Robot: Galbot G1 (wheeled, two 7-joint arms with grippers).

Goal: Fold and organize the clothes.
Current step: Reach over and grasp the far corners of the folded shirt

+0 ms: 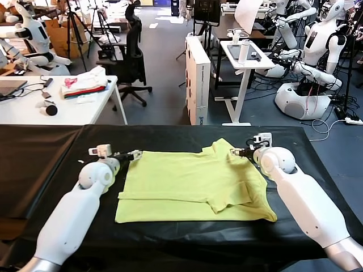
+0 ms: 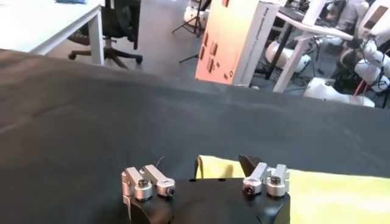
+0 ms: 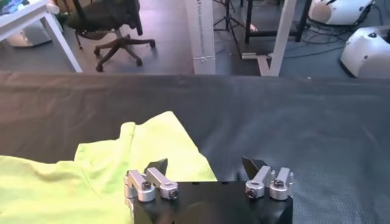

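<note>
The lime yellow-green T-shirt (image 1: 187, 181) lies flat on the black table (image 1: 51, 147), with its far part folded over toward the near side. My left gripper (image 1: 135, 154) is open and low at the shirt's far left corner. In the left wrist view that corner (image 2: 216, 167) lies between the spread jaws of this gripper (image 2: 204, 167). My right gripper (image 1: 235, 152) is open at the shirt's far right edge. In the right wrist view the gripper (image 3: 205, 165) straddles the shirt's edge (image 3: 152, 146), with one fingertip (image 3: 157, 165) over the cloth and the other over bare table.
Beyond the black table stand a white table with a stack of folded garments (image 1: 85, 85), an office chair (image 1: 130, 56), a white upright box (image 1: 197, 79), a small white desk (image 1: 244, 56) and other robots (image 1: 323, 51).
</note>
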